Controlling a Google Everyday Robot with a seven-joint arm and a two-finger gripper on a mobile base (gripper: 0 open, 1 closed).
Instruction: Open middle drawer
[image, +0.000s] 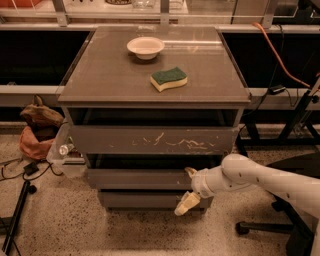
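Observation:
The middle drawer (135, 178) is the plain grey-brown front below the scratched top drawer (150, 140) of the cabinet. It looks partly open. My gripper (188, 189) comes in from the right on a white arm (250, 177). It sits at the right part of the middle drawer's front. One fingertip (190, 172) is at the drawer's top edge and the other finger (186, 204) hangs down over the bottom drawer (145, 199). The fingers are spread apart and hold nothing that I can see.
A white bowl (145, 47) and a green-and-yellow sponge (169, 79) lie on the cabinet top (100, 75). A brown bag (37, 127) and a clear bin (62, 155) sit on the floor at the left. Cables and stand legs are at the right.

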